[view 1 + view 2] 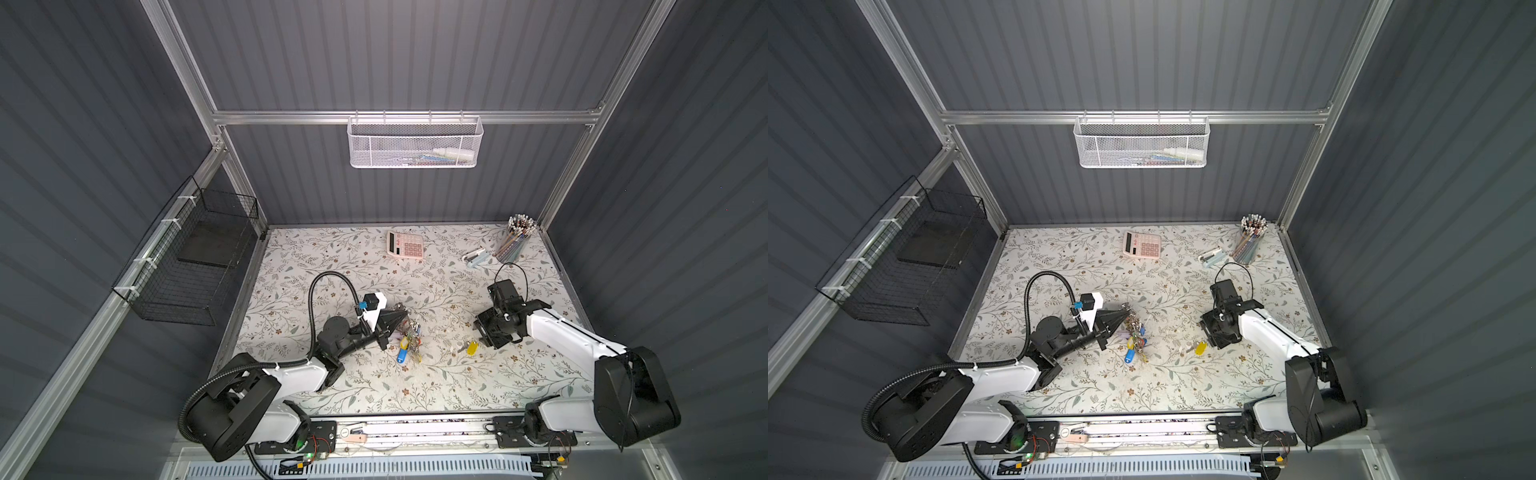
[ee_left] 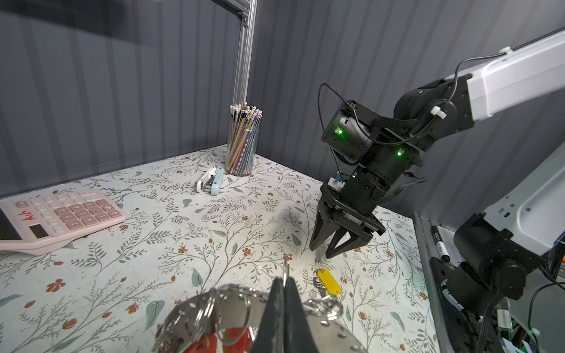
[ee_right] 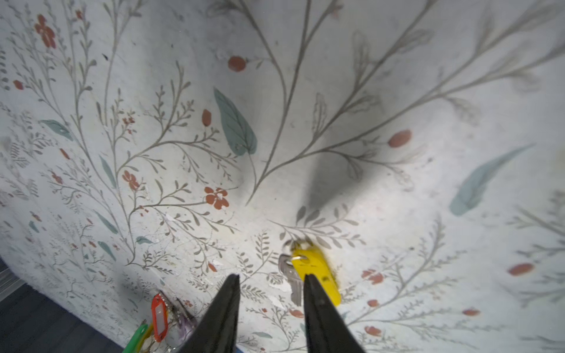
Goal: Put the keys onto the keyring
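Note:
My left gripper (image 2: 285, 279) is shut on a thin split ring that stands up between its tips. That ring belongs to the keyring (image 2: 195, 308), a flat silver ring with holes, lifted at that end. Its keys and coloured tags (image 1: 409, 340) trail down to the table in both top views. A loose key with a yellow tag (image 3: 316, 275) lies flat on the table, right of the bunch (image 1: 471, 348). My right gripper (image 3: 270, 276) hovers open just above it, with nothing between its fingers. The yellow tag lies just outside one fingertip (image 3: 308, 281).
A pink calculator (image 1: 405, 244), a stapler (image 1: 476, 257) and a cup of pencils (image 1: 515, 241) stand along the back of the floral table. A white mesh basket (image 1: 415, 143) hangs on the back wall. A black wire basket (image 1: 187, 266) hangs on the left wall.

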You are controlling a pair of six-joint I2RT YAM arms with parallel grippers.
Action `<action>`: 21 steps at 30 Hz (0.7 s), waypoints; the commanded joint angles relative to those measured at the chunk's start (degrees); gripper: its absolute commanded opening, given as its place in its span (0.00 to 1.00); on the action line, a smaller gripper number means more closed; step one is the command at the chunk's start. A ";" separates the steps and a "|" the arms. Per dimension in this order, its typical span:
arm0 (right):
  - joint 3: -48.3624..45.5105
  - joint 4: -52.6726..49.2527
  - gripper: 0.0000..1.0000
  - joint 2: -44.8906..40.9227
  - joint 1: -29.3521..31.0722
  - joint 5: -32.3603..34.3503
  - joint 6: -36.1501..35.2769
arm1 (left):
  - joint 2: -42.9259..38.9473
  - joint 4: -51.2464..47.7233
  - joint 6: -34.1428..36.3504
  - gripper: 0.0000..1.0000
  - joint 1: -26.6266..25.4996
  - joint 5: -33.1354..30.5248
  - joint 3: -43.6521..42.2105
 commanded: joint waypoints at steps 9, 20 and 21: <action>6.16 -7.70 0.45 7.83 0.67 0.15 -1.14 | -0.51 5.14 -0.40 0.00 -0.20 1.07 1.24; 0.39 5.93 0.51 6.14 1.33 3.97 -13.94 | -0.86 5.43 -0.69 0.00 -0.18 1.30 1.11; -0.75 8.46 0.52 5.74 0.95 2.73 -15.14 | -0.95 5.36 -0.63 0.00 -0.22 1.27 1.11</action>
